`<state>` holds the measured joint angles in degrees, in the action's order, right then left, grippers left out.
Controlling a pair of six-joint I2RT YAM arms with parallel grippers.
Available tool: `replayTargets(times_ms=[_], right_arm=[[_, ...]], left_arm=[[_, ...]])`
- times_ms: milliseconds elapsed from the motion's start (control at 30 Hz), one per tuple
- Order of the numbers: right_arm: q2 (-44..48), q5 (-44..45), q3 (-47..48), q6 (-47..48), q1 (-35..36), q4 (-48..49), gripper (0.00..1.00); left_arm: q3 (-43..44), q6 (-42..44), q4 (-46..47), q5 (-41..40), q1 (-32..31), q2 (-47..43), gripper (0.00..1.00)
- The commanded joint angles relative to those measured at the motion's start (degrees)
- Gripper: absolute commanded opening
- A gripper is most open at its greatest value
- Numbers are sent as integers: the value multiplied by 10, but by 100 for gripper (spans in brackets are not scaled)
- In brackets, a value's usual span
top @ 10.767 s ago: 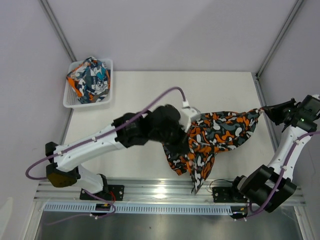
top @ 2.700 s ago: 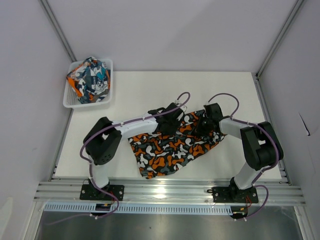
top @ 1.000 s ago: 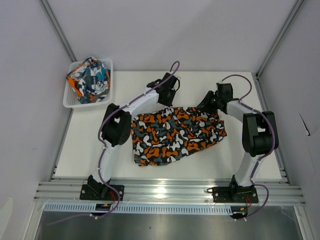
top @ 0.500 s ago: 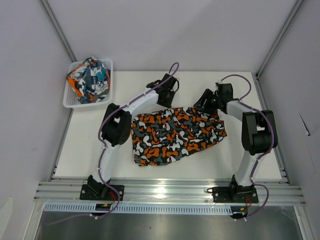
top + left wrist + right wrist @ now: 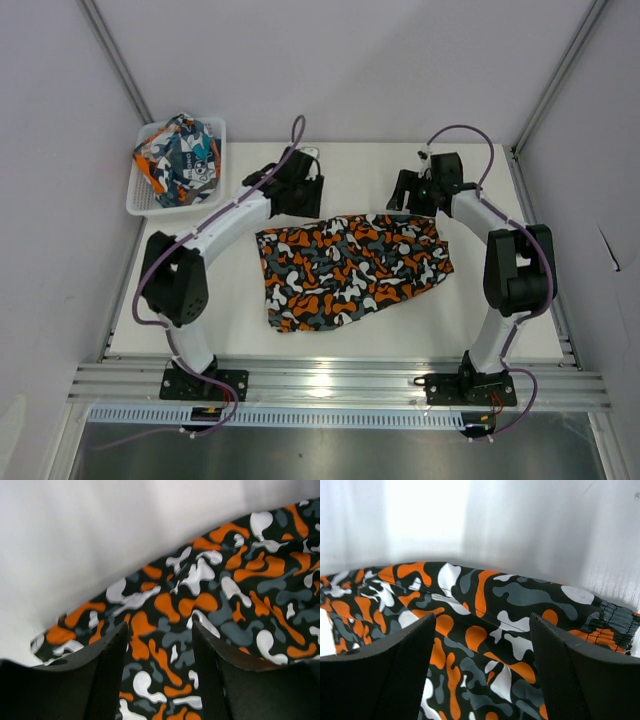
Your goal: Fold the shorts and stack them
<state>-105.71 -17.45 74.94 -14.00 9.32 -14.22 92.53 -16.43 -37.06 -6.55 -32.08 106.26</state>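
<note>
The camouflage shorts (image 5: pixel 350 265) lie spread flat in the middle of the table, orange, black, grey and white. The teal, orange and white shorts (image 5: pixel 180 158) sit bunched in the basket at the far left. My left gripper (image 5: pixel 297 190) hovers just beyond the camouflage shorts' far-left corner; in the left wrist view it (image 5: pixel 159 630) stands open over the print (image 5: pixel 225 590) with nothing between its fingers. My right gripper (image 5: pixel 410 192) hangs open above the far-right corner, and the right wrist view shows it (image 5: pixel 484 622) empty over the fabric (image 5: pixel 485 605).
A white mesh basket (image 5: pixel 140 205) stands at the table's far-left corner. Metal frame posts rise at both back corners, and the rail with both arm bases (image 5: pixel 330 385) runs along the near edge.
Both grippers have let go of the camouflage shorts and opened. The left arm has drawn back to the left and away; the right gripper has come down toward the middle.
</note>
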Motion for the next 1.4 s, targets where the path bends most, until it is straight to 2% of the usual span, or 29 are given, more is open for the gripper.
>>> replayTargets(times_ms=[0, 67, 100, 267, 467, 600, 800, 1033, 1267, 1367], right_arm=[[16, -4, 43, -19, -4, -75, 77], [35, 0, 24, -62, -5, -69, 77], [46, 4, -11, -112, -6, -59, 77], [117, 30, -126, -274, -10, 34, 77], [128, 111, -132, -424, -7, -9, 72], [115, 137, -127, -489, -12, -18, 66], [62, 130, -93, -545, -24, -26, 63], [34, 166, -66, -582, -24, -29, 61], [4, 180, -52, -603, -19, -28, 51], [-5, 194, -43, -605, -16, -44, 51]], left_arm=[[-114, -67, 52, 49, 38, -74, 57], [-150, -84, 92, 86, 61, -99, 57], [-194, -99, 102, 91, 65, -120, 58], [-263, -128, 144, 89, 73, -167, 59], [-299, -161, 166, 78, 84, -193, 59], [-315, -164, 185, 83, 103, -183, 60], [-343, -171, 215, 111, 137, -153, 58], [-355, -168, 228, 100, 147, -134, 58], [-365, -166, 244, 97, 150, -127, 57], [-369, -164, 241, 94, 150, -135, 57]])
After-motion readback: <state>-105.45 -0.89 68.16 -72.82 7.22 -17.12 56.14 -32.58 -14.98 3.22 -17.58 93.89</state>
